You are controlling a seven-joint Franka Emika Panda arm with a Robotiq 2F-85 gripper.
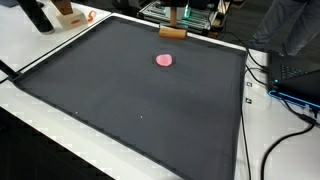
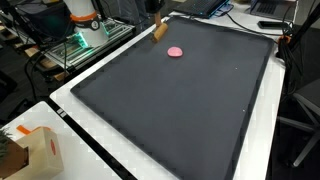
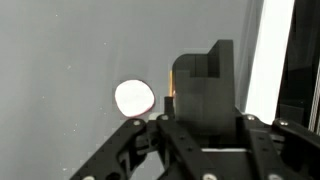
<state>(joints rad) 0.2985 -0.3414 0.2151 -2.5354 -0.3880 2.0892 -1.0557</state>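
Observation:
A tan wooden mallet [image 1: 172,33] hangs at the far edge of the black mat [image 1: 120,100], and my gripper [image 1: 175,17] holds it by the handle from above. In an exterior view the mallet [image 2: 160,30] looks tilted under the gripper [image 2: 156,12]. In the wrist view the mallet shows only as a thin orange strip at the left edge of my gripper's dark upright jaw; my gripper [image 3: 205,112] is shut on it. A small pink disc [image 1: 165,60] lies flat on the mat just in front of the mallet, shown pale in the wrist view as the disc [image 3: 134,97].
The mat [image 2: 200,110] covers most of a white table [image 1: 285,140]. Cables and a blue-edged device [image 1: 295,85] lie on one side. A cardboard box [image 2: 35,150] sits at a table corner. An equipment rack with green lights [image 2: 80,45] stands behind the mat.

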